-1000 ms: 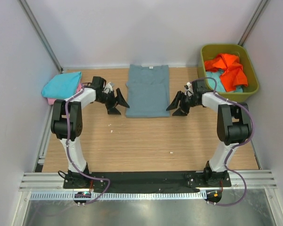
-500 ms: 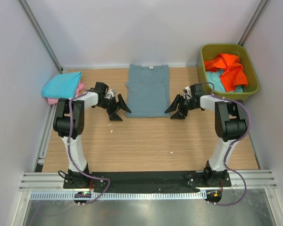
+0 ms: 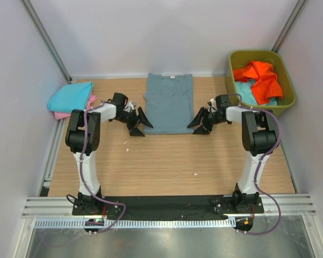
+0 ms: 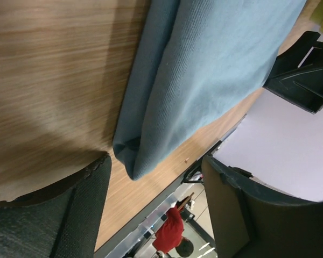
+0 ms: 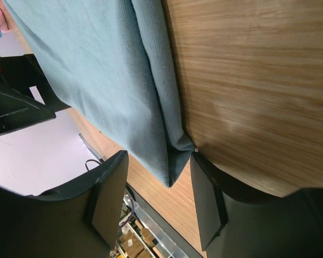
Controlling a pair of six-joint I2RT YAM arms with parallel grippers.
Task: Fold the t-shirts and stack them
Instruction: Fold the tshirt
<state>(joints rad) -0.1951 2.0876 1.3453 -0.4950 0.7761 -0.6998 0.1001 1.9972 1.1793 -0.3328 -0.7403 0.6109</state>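
A dusty grey-blue t-shirt (image 3: 169, 102) lies folded lengthwise on the table, its small white label at the far end. My left gripper (image 3: 140, 124) is open at the shirt's near left corner; that corner (image 4: 130, 161) lies between the jaws in the left wrist view. My right gripper (image 3: 198, 124) is open at the near right corner (image 5: 172, 161), which sits between the jaws, touching the lower finger. A turquoise shirt (image 3: 70, 97) lies folded on a pink one (image 3: 59, 114) at the far left. An orange shirt (image 3: 261, 78) and a light blue one (image 3: 248, 92) lie in the tub.
The olive-green plastic tub (image 3: 288, 99) stands at the far right corner. White walls close the table's back and sides. The bare wooden tabletop (image 3: 167, 161) stretches toward the arm bases.
Both grippers have moved inward toward the grey-blue shirt's near corners, and the corners now sit between the open jaws. The shirt has not moved.
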